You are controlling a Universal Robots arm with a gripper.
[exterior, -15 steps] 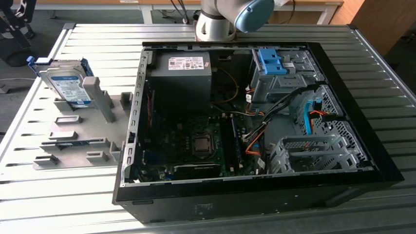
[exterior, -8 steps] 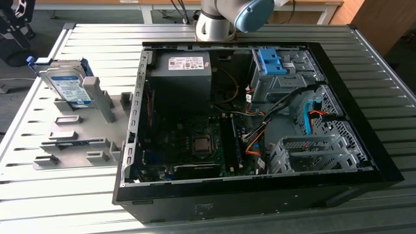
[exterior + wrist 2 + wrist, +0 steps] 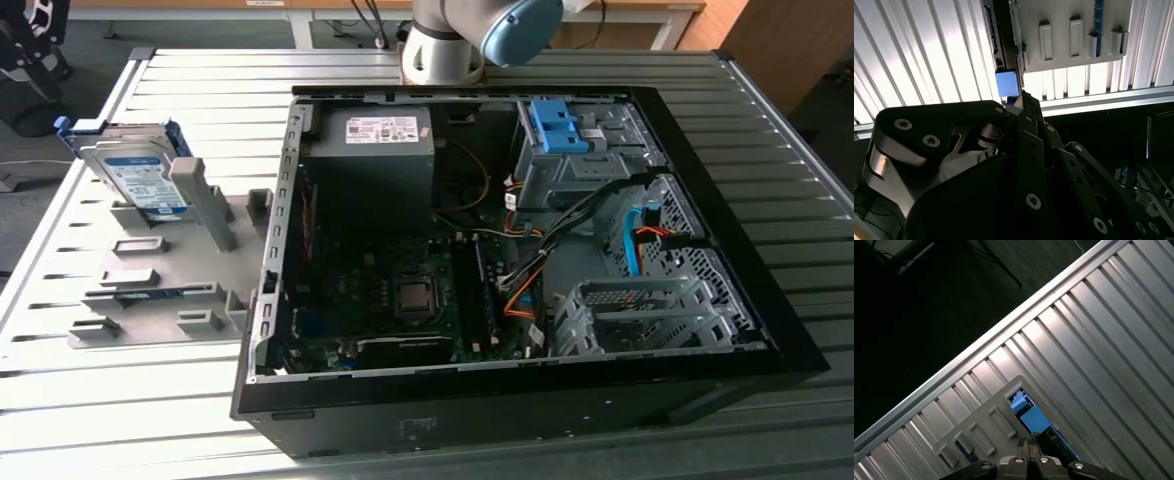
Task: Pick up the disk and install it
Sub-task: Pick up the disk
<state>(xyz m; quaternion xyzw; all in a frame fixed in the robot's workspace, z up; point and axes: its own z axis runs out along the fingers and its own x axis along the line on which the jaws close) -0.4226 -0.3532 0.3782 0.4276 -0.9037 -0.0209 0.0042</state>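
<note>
The disk (image 3: 138, 178) stands on edge in a grey holder (image 3: 160, 295) on the slatted table, at the exterior view's left, silver with a blue-and-white label and blue rails. In the first wrist view its blue rail (image 3: 1032, 418) sits beside the holder (image 3: 985, 421), just beyond my gripper (image 3: 1028, 444), whose fingers lie pressed together with nothing between them. The second wrist view has the dark gripper (image 3: 1023, 98) tapering to a point close to a blue rail end (image 3: 1006, 84) and the holder (image 3: 1074, 47). The gripper hangs above the disk without touching it.
An open black computer case (image 3: 747, 330) lies at the exterior view's right. Inside it are a dark power-supply box (image 3: 374, 160), a motherboard (image 3: 400, 295) and a metal drive cage with a blue bracket (image 3: 558, 125). The arm's base (image 3: 447, 45) stands behind it.
</note>
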